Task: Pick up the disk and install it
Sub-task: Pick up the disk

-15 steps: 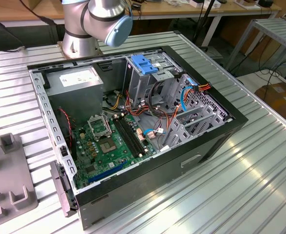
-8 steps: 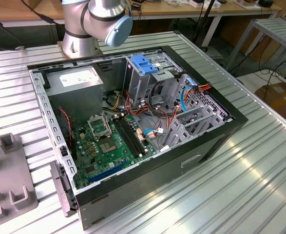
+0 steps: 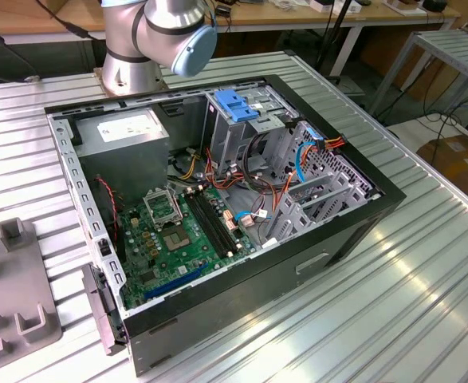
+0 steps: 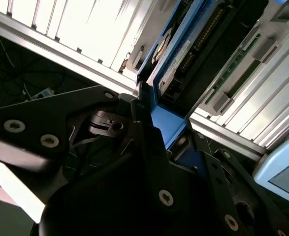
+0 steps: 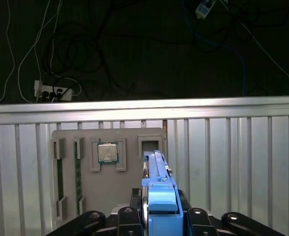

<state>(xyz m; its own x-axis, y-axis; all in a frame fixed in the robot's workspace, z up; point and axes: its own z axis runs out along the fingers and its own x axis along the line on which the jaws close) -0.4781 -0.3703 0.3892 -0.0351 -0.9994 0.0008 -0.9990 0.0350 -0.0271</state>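
Note:
The disk [image 5: 155, 169] is a thin grey-metal drive in a bright blue carrier, held edge-on. In both wrist views my gripper [image 5: 161, 219] is shut on it, with black fingers [image 5: 127, 216] pressed on both sides of the blue rail. In the second wrist view the disk [image 4: 183, 54] reaches away from my gripper [image 4: 166, 127] over the ribbed metal table. The drive points toward an open slot [image 5: 149, 145] in the grey parts tray [image 5: 129, 189]; I cannot tell whether it touches the tray.
The open computer case [image 3: 377, 215] lies on the ribbed table, with a metal drive cage and blue latch [image 3: 237, 104] at its far side. The grey tray [image 3: 10, 295] sits at the exterior view's left and holds a processor [image 5: 107, 152] and memory sticks [image 5: 78, 172]. The table edge [image 5: 144, 105] runs beyond the tray.

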